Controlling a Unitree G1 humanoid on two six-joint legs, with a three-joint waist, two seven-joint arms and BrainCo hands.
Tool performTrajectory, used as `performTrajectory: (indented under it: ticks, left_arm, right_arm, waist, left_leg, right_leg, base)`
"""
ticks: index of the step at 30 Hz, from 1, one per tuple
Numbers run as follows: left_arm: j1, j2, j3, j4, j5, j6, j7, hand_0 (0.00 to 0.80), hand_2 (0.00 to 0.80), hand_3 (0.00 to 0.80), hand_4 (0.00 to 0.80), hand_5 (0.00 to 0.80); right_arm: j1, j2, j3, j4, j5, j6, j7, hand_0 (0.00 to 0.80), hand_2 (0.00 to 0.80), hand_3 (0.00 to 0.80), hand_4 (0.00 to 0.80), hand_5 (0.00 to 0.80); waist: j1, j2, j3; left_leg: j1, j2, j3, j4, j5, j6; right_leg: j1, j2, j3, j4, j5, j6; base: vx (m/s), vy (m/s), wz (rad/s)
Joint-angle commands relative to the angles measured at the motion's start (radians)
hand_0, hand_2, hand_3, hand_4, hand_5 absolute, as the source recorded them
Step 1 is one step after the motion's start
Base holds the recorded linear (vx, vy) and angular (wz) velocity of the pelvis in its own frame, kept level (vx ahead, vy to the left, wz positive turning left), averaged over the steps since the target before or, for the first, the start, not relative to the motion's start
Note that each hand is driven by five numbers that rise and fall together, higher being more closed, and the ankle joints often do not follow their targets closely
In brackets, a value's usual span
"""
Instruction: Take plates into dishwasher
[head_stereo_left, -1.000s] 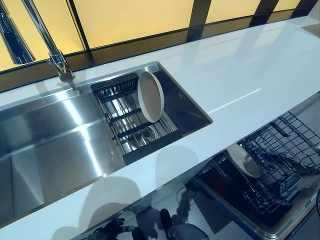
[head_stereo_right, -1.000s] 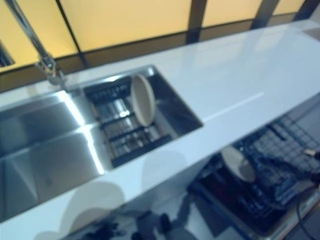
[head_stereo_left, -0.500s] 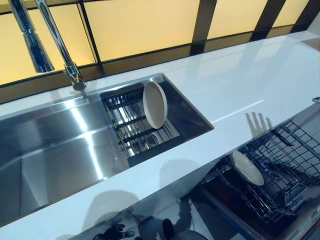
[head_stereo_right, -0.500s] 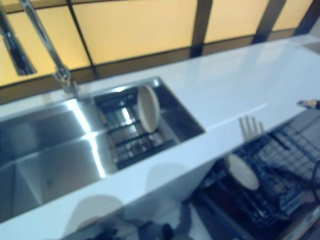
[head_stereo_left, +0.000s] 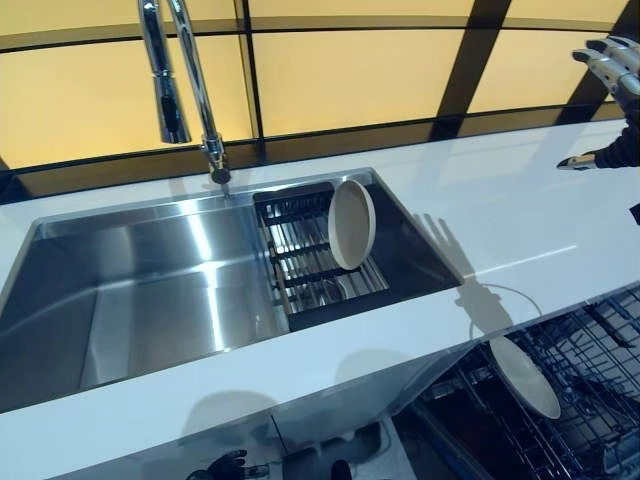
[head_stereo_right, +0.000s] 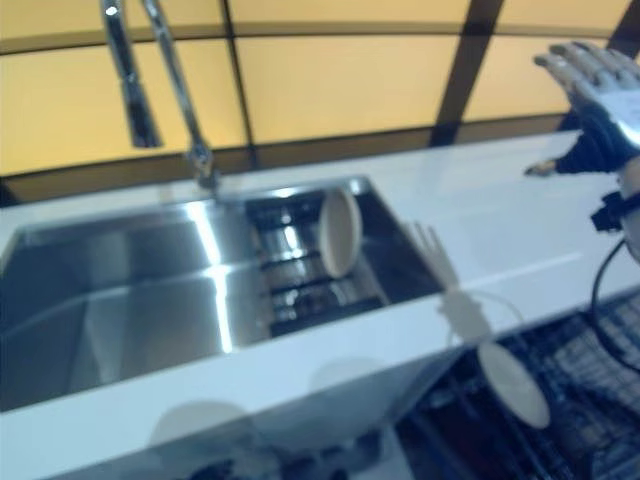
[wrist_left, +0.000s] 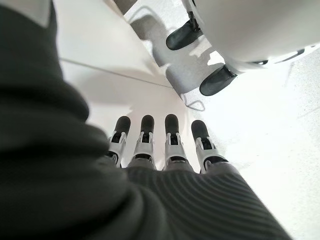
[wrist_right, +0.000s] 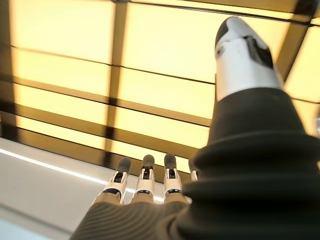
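A cream plate (head_stereo_left: 352, 224) stands on edge in the dark wire rack (head_stereo_left: 318, 262) at the right end of the steel sink (head_stereo_left: 140, 285), leaning a little against the rack's bars. A second cream plate (head_stereo_left: 525, 376) already sits tilted in the dishwasher rack (head_stereo_left: 590, 400), which is pulled out below the white counter (head_stereo_left: 500, 220). My right hand (head_stereo_right: 592, 95) is raised above the counter's far right — fingers straight and spread wide, thumb out, holding nothing, well apart from both plates. My left hand (wrist_left: 165, 145) hangs low beside me, fingers straight and empty, pointing at the pale floor (wrist_left: 265, 135). A tall chrome tap (head_stereo_left: 190, 80) arches over the sink, before amber panels — the wall (head_stereo_left: 340, 70).
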Motion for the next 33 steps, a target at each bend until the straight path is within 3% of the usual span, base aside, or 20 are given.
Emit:
performTrajectory:
  ticks: [1,9,18,26,33]
  left_arm:
    - [-0.027,0.054,-0.007,0.006,0.003,-0.007,-0.001,0.0,0.0,0.0,0.0,0.0]
    - [-0.022,0.069,-0.021,-0.015,0.003,0.01,-0.019,0.0,0.0,0.0,0.0,0.0]
    - [0.004,0.086,-0.035,-0.034,-0.004,0.017,-0.024,0.0,0.0,0.0,0.0,0.0]
    - [0.019,0.099,-0.03,-0.037,0.0,0.02,-0.031,0.0,0.0,0.0,0.0,0.0]
    - [0.036,0.1,-0.031,-0.045,-0.016,0.011,-0.028,0.0,0.0,0.0,0.0,0.0]
  right_arm:
    - [-0.142,-0.026,0.055,0.12,-0.094,-0.061,-0.042,0.0,0.0,0.0,0.0,0.0]
    - [-0.271,-0.035,0.216,0.191,-0.243,-0.174,-0.089,0.0,0.0,0.0,0.0,0.0]
    - [-0.428,-0.091,0.442,0.32,-0.465,-0.378,-0.167,0.0,0.0,0.0,0.0,0.0]
    - [-0.554,-0.11,0.603,0.394,-0.678,-0.481,-0.261,0.0,0.0,0.0,0.0,0.0]
    - [-0.626,-0.126,0.704,0.418,-0.84,-0.505,-0.369,0.0,0.0,0.0,0.0,0.0]
  waist:
    - [0.058,-0.05,-0.015]
    - [0.089,-0.05,-0.023]
    - [0.12,-0.061,-0.033]
    - [0.148,-0.077,-0.03]
    - [0.164,-0.087,-0.025]
  left_leg:
    - [0.043,-0.007,-0.038,0.004,-0.125,0.032]
    - [0.052,-0.014,-0.075,0.004,-0.125,0.031]
    - [0.065,-0.021,-0.116,0.004,-0.123,0.028]
    - [0.055,-0.021,-0.144,0.004,-0.11,0.02]
    - [0.047,-0.02,-0.16,0.004,-0.102,0.013]
  right_leg:
    - [0.072,0.02,-0.013,0.003,-0.124,0.034]
    - [0.099,0.013,-0.057,0.003,-0.138,0.03]
    - [0.133,0.007,-0.106,0.003,-0.153,0.024]
    - [0.138,0.008,-0.135,0.003,-0.159,0.021]
    - [0.14,0.009,-0.157,0.003,-0.163,0.019]
  base:
    - [0.026,-0.012,0.23]
    - [0.019,-0.005,0.17]
    - [0.016,-0.001,0.19]
    - [0.007,-0.011,0.12]
    - [0.011,-0.011,0.1]
